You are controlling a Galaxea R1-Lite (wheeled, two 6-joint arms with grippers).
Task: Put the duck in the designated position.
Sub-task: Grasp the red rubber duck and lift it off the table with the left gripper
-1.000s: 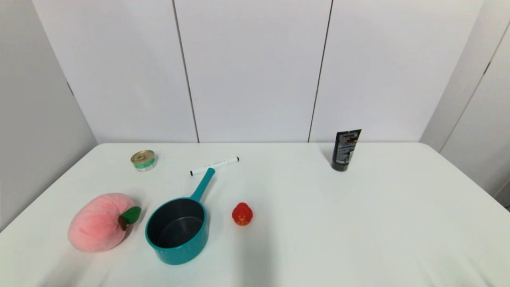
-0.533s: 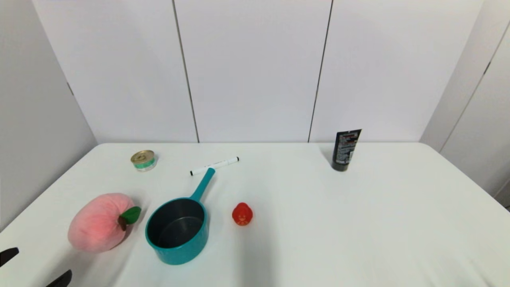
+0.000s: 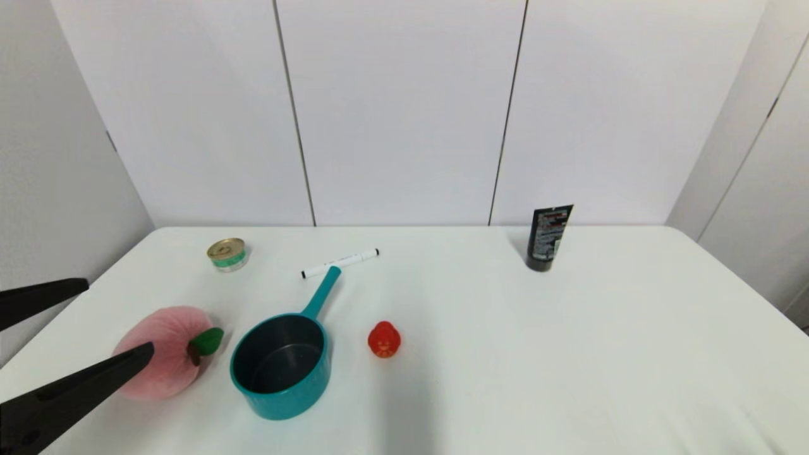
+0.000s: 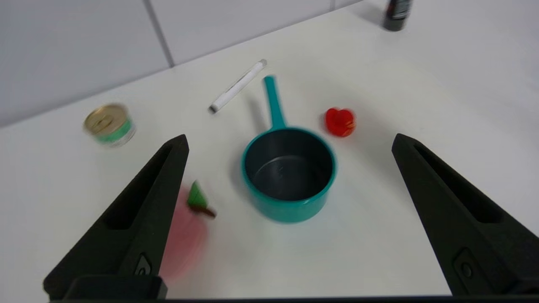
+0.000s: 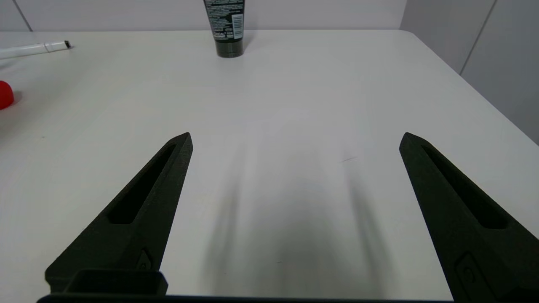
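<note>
The small red duck [image 3: 384, 339] stands on the white table just right of the teal pot [image 3: 282, 366]; the left wrist view shows the duck [image 4: 340, 122] past the pot [image 4: 289, 173]. My left gripper [image 3: 117, 316] comes in from the left edge, open and empty, in front of the pink plush peach [image 3: 165, 351], well left of the duck. In its own view the left gripper [image 4: 290, 141] frames the pot. My right gripper [image 5: 294, 139] is open and empty over bare table near the front right; the duck [image 5: 5, 94] shows at that view's edge. It is out of the head view.
A small tin can [image 3: 227, 254] and a white marker [image 3: 340, 263] lie at the back left. A black tube [image 3: 548, 237] stands upright at the back right. The pot's handle [image 3: 320, 293] points toward the marker.
My left gripper has risen into the head view from the lower left corner and now reaches up to the peach. Nothing on the table has moved.
</note>
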